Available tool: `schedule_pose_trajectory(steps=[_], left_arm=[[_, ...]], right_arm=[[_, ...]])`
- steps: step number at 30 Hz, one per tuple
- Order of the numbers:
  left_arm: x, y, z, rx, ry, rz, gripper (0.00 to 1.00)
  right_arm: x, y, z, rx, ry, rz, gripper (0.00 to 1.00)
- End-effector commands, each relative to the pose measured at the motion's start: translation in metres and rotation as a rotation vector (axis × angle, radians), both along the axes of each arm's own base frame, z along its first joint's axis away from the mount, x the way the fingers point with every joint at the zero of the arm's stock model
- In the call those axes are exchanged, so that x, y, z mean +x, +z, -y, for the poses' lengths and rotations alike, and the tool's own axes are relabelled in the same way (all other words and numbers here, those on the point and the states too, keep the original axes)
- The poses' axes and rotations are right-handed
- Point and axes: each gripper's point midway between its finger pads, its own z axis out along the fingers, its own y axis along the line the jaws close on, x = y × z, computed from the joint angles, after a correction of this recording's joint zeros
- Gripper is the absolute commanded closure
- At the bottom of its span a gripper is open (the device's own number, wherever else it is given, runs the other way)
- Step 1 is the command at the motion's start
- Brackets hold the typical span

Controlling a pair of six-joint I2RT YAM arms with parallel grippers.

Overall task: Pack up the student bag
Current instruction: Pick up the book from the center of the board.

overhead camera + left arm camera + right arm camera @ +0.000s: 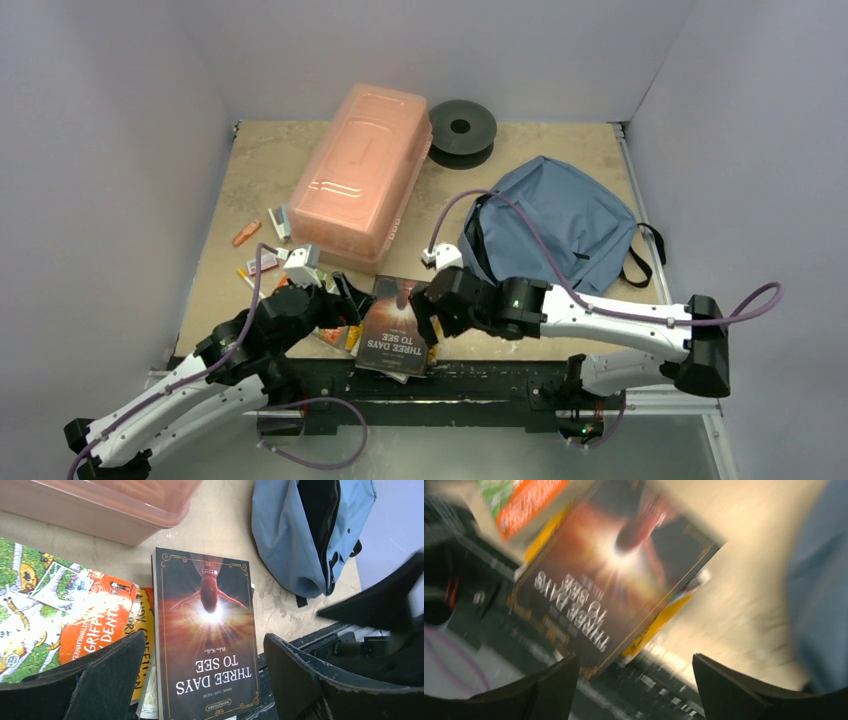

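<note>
At the near edge of the counter [260,170] a dark paperback [393,325] lies between the 2 arms, its long axis running near to far, its near end poking over the lip. The left fingers [107,677] stand spread just left of it and the right fingers [729,685] spread just right; neither pair holds anything. The student bag [560,225] lies flat beyond and to the right, closer to the right arm, its dark mouth turned toward the book. Bare counter separates them, so I judge a short carry rightward has room. Picture books [75,615] crowd the paperback's left side; the pink box [360,175] sits behind.
</note>
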Motion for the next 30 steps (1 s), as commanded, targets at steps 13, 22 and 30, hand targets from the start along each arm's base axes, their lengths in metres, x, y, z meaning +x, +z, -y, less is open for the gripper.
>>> schedule_pose_trajectory(steps=[13,22,30], left_arm=[[-0.008,0.024,-0.005,-0.070,-0.021,0.052,0.11],[-0.012,0.036,0.002,-0.085,-0.071,0.058,0.11],[-0.014,0.040,0.002,-0.095,-0.080,0.062,0.11]], right_arm=[[-0.072,-0.033,-0.046,0.887,0.096,-0.616,0.16],[-0.075,-0.068,-0.050,0.886,0.077,-0.722,0.36],[-0.079,-0.090,-0.056,0.876,0.079,-0.789,0.43]])
